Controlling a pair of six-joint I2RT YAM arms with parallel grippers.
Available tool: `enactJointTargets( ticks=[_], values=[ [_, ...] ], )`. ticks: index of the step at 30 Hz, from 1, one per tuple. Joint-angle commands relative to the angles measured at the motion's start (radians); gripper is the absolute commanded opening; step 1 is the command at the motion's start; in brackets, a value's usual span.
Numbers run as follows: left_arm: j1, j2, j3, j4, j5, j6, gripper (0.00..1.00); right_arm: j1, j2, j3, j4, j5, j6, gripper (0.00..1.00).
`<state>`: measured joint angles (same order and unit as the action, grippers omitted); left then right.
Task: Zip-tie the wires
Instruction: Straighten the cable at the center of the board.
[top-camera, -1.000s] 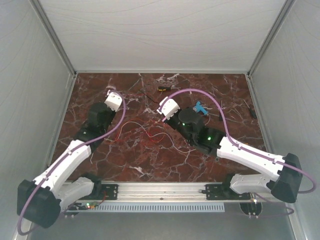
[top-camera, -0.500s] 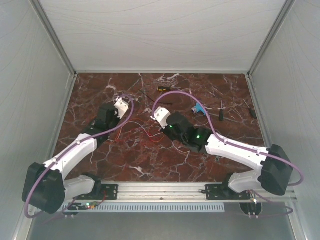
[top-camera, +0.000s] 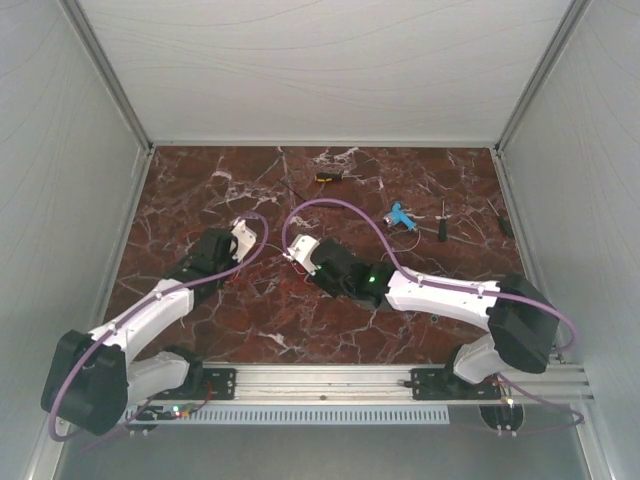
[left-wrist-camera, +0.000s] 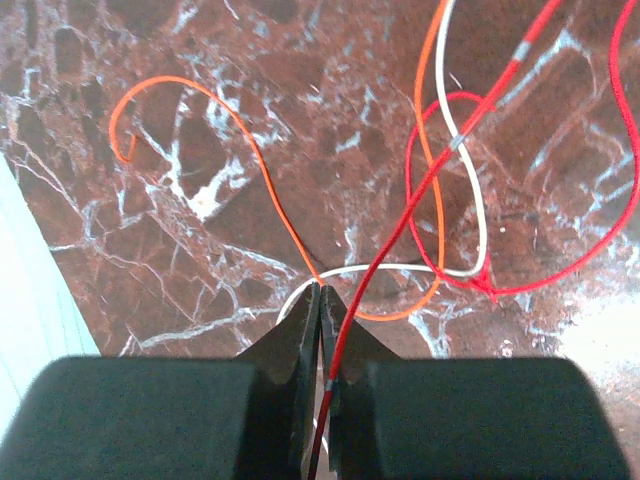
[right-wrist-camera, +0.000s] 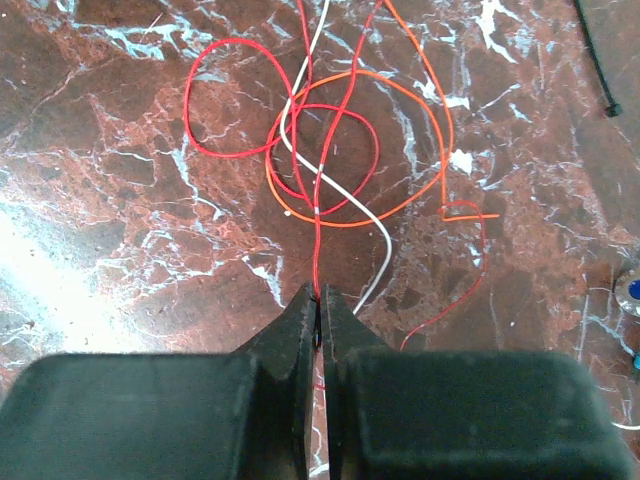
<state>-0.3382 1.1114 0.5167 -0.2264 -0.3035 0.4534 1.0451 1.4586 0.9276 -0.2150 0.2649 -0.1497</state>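
**Both grippers pinched on the wires**

My left gripper is closed, with strands of the wires running into its tips. My right gripper is closed on a red strand. The loose tangle lies on the counter just ahead of each.

We're calling this robot lab, enclosed test cell. Plain white panels box in three sides, metal corner posts at joins. Left arm and right arm bolted to aluminium rail at near edge, purple cables looping overhead. Table in red marble pattern. Far side, we spot blue-handled tool and what may be screwdrivers, too small to call. Thin wires lying loose mid-table.
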Motion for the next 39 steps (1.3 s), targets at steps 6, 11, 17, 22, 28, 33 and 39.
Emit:
enactJointTargets(
  ticks=[6, 11, 17, 22, 28, 33, 39],
  values=[
    [-0.013, -0.019, -0.054, 0.047, -0.029, 0.021, 0.00, 0.043, 0.093, 0.070, 0.020, 0.019, 0.011, 0.00],
    [-0.013, 0.013, -0.069, 0.084, -0.034, 0.019, 0.09, 0.047, 0.114, 0.074, 0.029, 0.048, 0.012, 0.00],
    [-0.013, 0.092, -0.048, 0.098, -0.025, -0.011, 0.49, 0.048, 0.116, 0.065, 0.047, 0.089, 0.045, 0.00],
    [-0.013, 0.121, -0.025, 0.074, -0.001, -0.024, 0.65, 0.048, 0.114, 0.053, 0.059, 0.118, 0.056, 0.00],
    [-0.013, 0.068, -0.011, 0.091, 0.018, -0.058, 0.75, 0.049, 0.120, 0.044, 0.066, 0.128, 0.065, 0.00],
    [-0.012, -0.025, -0.003, 0.101, 0.054, -0.073, 0.79, 0.049, 0.131, 0.045, 0.072, 0.136, 0.079, 0.00],
    [-0.012, -0.095, 0.024, 0.073, 0.012, -0.050, 0.77, 0.049, 0.147, 0.055, 0.059, 0.142, 0.094, 0.01]
  ],
)
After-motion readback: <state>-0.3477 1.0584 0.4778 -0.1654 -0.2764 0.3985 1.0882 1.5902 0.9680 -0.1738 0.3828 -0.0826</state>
